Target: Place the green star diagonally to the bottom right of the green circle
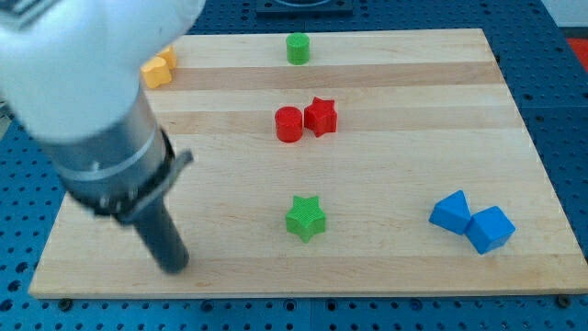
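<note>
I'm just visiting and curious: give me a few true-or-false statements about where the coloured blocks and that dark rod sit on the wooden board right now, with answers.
1. The green star block lies below the green round block in the view. True.
2. My tip touches the green star block. False: it stands apart, to the view's left.
3. The red round block and red star block sit side by side. True.
4. The two blue blocks are at the view's top left. False: they sit at the bottom right; the yellow blocks are top left.
</note>
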`<state>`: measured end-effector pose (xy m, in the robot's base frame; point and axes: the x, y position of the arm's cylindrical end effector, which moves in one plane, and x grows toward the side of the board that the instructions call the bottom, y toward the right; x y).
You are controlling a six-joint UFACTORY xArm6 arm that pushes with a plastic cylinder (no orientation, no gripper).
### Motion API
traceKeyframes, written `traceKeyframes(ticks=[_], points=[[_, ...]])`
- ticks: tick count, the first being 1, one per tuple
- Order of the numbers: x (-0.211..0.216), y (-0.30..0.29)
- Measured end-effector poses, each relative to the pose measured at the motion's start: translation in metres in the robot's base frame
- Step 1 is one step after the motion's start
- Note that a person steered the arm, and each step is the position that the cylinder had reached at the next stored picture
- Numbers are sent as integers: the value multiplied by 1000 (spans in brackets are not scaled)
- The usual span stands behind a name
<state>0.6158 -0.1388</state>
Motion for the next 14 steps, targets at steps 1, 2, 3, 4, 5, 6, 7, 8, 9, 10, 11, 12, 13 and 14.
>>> traceKeyframes(ticks=[1, 2, 3, 4, 5, 6, 7, 8, 9, 10, 11, 12, 13, 14], points=[[2, 49], [-26, 108], [-50, 136], [-50, 136], [-67, 166], [-106, 209], [-134, 232], [-108, 221], [-43, 172], [-24, 126], [-50, 114], [-89, 113], [-89, 111], [-102, 133]])
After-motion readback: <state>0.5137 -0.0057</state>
